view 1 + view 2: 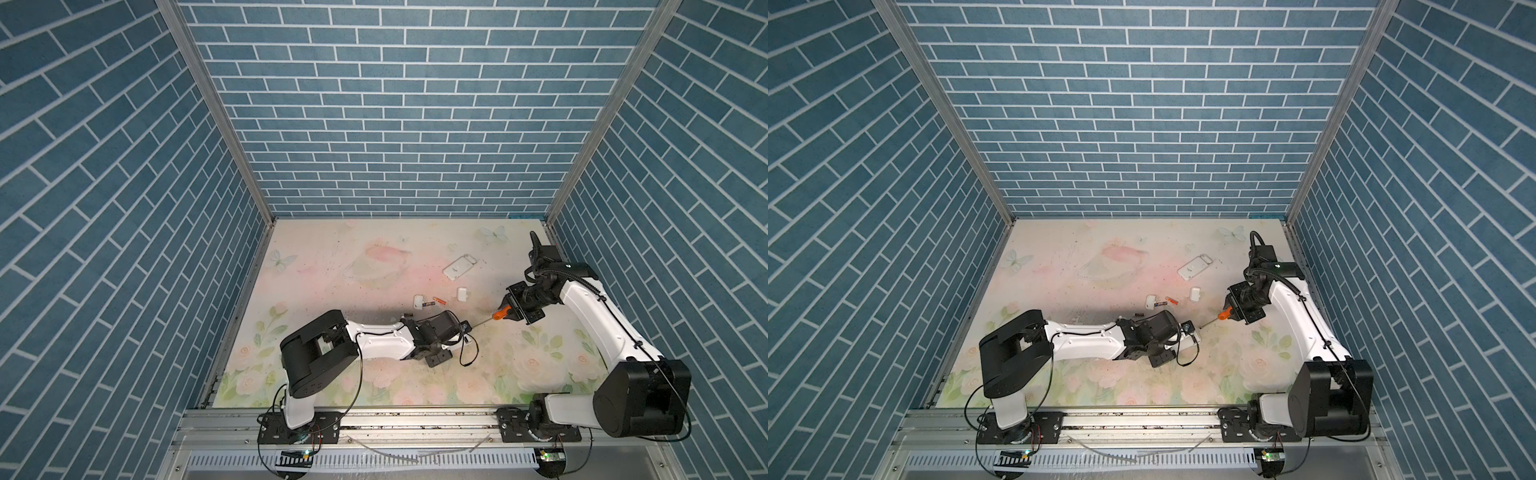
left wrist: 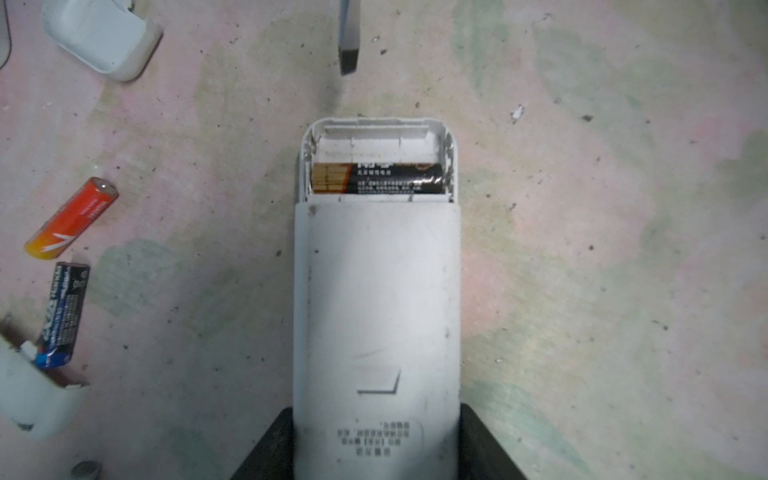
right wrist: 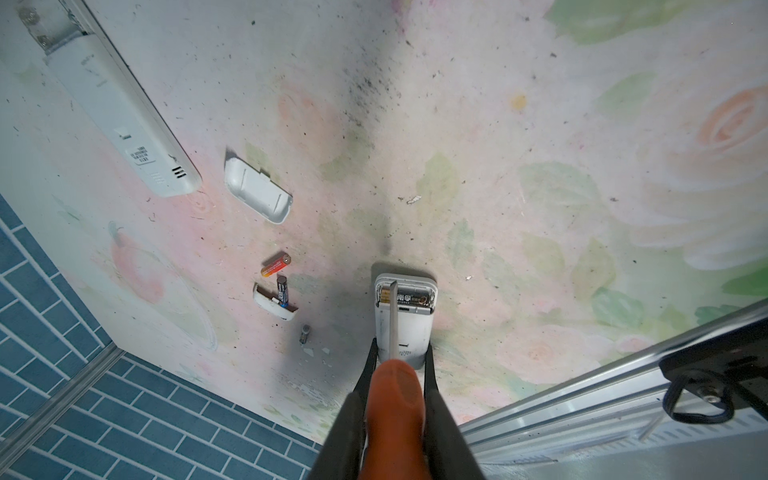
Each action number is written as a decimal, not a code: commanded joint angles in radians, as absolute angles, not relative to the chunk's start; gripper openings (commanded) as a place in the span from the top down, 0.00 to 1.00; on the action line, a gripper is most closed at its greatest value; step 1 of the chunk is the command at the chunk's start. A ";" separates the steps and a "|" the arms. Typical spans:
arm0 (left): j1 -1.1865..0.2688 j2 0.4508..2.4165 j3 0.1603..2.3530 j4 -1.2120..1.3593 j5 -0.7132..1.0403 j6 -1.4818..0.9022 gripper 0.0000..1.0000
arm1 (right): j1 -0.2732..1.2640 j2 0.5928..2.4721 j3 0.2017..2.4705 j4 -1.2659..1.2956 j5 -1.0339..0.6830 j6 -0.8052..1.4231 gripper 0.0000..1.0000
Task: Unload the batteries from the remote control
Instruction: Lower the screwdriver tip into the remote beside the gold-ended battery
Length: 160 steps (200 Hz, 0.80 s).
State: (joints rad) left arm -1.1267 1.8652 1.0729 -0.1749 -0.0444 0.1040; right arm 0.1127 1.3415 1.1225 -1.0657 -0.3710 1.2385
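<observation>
My left gripper [image 2: 376, 411] is shut on the white remote control [image 2: 376, 299], which lies flat on the mat with its back up. Its end compartment is uncovered and holds one black-and-gold battery [image 2: 374, 179] lying crosswise. My right gripper [image 3: 400, 357] is shut on the orange screwdriver handle [image 3: 395, 415]. The flat blade tip [image 2: 348, 54] hovers just off the remote's open end, apart from it. An orange battery [image 2: 70, 218] and a dark one [image 2: 62, 316] lie loose on the mat beside the remote. A third small cell [image 3: 305, 332] lies near them.
A second white remote [image 1: 458, 266] lies further back on the floral mat. Two white covers [image 1: 418, 300] [image 1: 461, 294] lie near the loose batteries. Brick-patterned walls enclose the mat, and an aluminium rail [image 1: 415, 419] runs along the front edge.
</observation>
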 commanded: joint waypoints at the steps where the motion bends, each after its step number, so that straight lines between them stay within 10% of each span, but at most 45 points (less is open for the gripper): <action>1: -1.137 1.931 1.029 -0.259 -0.059 0.103 0.74 | 0.124 1.334 1.136 -1.090 -0.371 1.291 1.00; 160: -1.138 1.908 0.990 -0.214 -0.106 0.061 0.75 | 0.158 1.333 1.071 -1.112 -0.358 1.330 1.00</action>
